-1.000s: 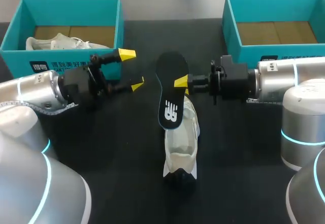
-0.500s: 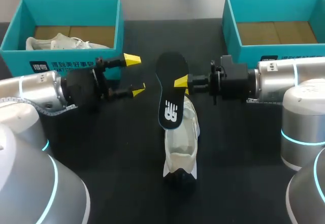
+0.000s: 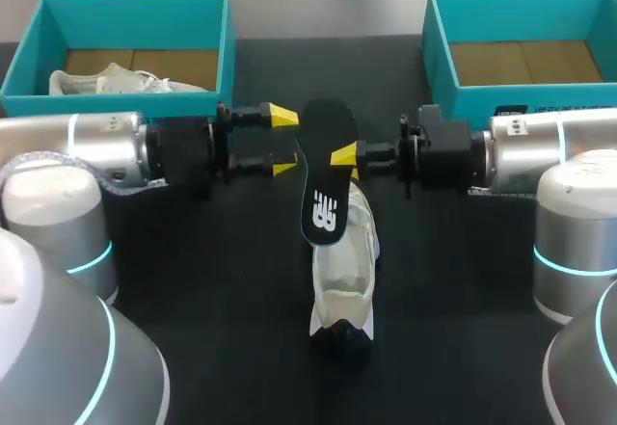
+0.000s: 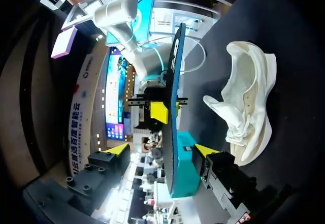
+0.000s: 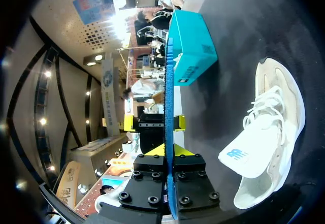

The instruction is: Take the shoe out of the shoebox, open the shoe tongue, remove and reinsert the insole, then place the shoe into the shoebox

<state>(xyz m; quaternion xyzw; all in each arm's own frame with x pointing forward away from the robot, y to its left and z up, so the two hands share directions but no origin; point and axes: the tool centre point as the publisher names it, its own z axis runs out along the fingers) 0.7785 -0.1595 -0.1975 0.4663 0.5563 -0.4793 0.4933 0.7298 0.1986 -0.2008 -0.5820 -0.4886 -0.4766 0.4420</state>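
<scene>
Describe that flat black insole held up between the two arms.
The flat black insole looks like thin foam: dark top with a white logo, blue along its edge. It is out of the white shoe, held tilted above it. The right gripper is shut on one long side; the open left gripper flanks the other side without touching.

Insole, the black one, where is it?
In the head view the insole is held mid-table above the white shoe, pinched in the right arm's jaws, just ahead of the left arm's open jaws.

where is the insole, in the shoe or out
Out: the right gripper is shut on the insole, holding it clear of the shoe.
</scene>
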